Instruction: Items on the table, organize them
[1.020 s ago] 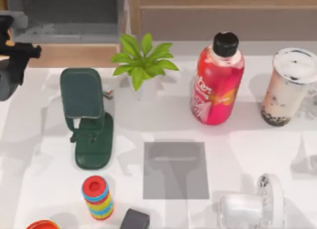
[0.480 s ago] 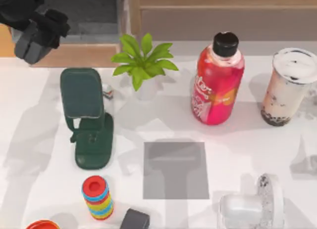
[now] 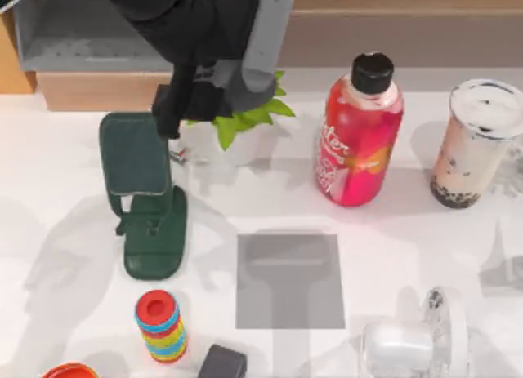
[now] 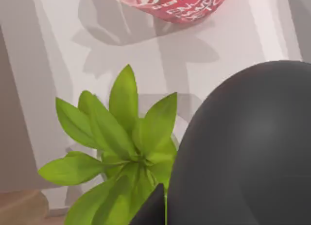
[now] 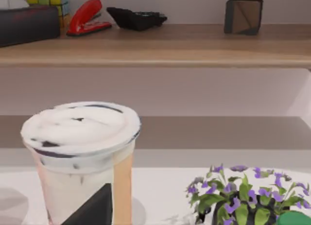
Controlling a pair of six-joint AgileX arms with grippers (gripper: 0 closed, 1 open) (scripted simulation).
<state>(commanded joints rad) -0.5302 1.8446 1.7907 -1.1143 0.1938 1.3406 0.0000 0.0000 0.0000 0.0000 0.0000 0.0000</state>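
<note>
Since the earlier frame, the left pincer point(image 3: 176, 108) is carried from the far left corner to a place over the plant point(image 3: 249, 117), just beside the green stand point(image 3: 139, 166). It is clenched on an object. A dark rounded body point(image 4: 248, 147), probably the mouse, is seen close to the left wrist camera, above the plant leaves. The grey mat point(image 3: 290, 280) lies well in front of this pincer, and a slow, level travel toward it is advised, so the stand is not knocked. The cup point(image 3: 478, 145) stands far to its right, beyond the red bottle point(image 3: 359, 133). The shelf point(image 5: 155, 45) behind the cup is shown by the right wrist view, where the right pincer point(image 5: 96, 209) is near the cup; its state cannot be told.
</note>
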